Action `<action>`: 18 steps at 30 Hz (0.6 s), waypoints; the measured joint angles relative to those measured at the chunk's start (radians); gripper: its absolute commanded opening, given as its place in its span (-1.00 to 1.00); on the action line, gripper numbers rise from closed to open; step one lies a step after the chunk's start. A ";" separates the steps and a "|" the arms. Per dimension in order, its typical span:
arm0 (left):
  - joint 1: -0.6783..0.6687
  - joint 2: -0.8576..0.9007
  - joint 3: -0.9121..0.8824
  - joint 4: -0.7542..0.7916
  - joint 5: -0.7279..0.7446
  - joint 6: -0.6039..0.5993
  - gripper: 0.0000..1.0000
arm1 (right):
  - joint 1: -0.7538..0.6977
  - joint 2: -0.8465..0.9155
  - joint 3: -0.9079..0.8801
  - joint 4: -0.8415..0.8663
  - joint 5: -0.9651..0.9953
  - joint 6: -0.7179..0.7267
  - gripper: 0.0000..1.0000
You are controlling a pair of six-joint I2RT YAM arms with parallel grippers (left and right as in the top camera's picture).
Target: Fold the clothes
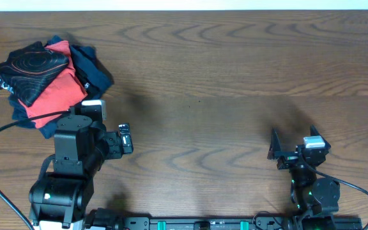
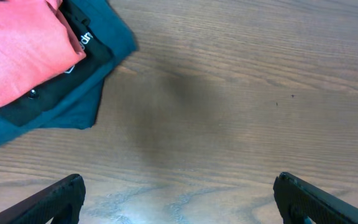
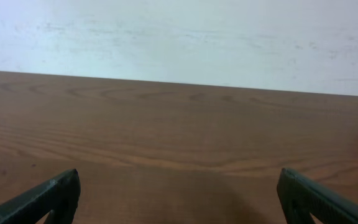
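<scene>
Jersey (image 1: pixel 30 67) is piled on red garment (image 1: pixel 59 96), so both may be pinched; left gripper (image 2: pixel 179 186), right gripper (image 3: pixel 179 183) are opened, empty.

Jersey (image 1: pixel 34 67): crumpled on top of the pile; lettering and logos too small to read from overhead; sleeves and hem cannot be traced.
Red garment (image 1: pixel 59 96): upper part lies under the jersey, near corner sits behind the left arm (image 1: pixel 75 147); in the left wrist view it is cut by the top and left edges.
Navy garments (image 1: pixel 93 71): mostly buried; count cannot be told.
Label (image 2: pixel 84 40): white print half tucked under red cloth, unreadable.
Left gripper (image 2: pixel 178 193): only the finger ends show, cut by the bottom edge.
Right gripper (image 3: pixel 179 193): finger ends only, cut by the bottom edge.
Right arm (image 1: pixel 315 191): base runs off the overhead bottom edge, as does the left arm's.
</scene>
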 measured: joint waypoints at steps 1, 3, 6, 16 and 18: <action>0.000 0.000 0.000 0.000 0.000 0.000 0.96 | 0.000 0.000 0.000 0.000 0.000 0.000 0.99; 0.000 -0.001 0.000 0.000 0.000 0.000 0.96 | 0.000 0.000 0.000 0.000 0.000 0.000 0.99; 0.000 -0.017 0.000 -0.019 0.000 0.000 0.96 | 0.000 0.000 0.000 0.000 0.000 0.000 0.99; 0.000 -0.276 -0.127 -0.111 -0.003 0.004 0.96 | 0.000 0.000 0.000 0.000 0.000 0.000 0.99; 0.000 -0.341 -0.204 -0.102 -0.003 0.004 0.96 | 0.000 0.000 0.000 0.000 0.000 -0.001 0.98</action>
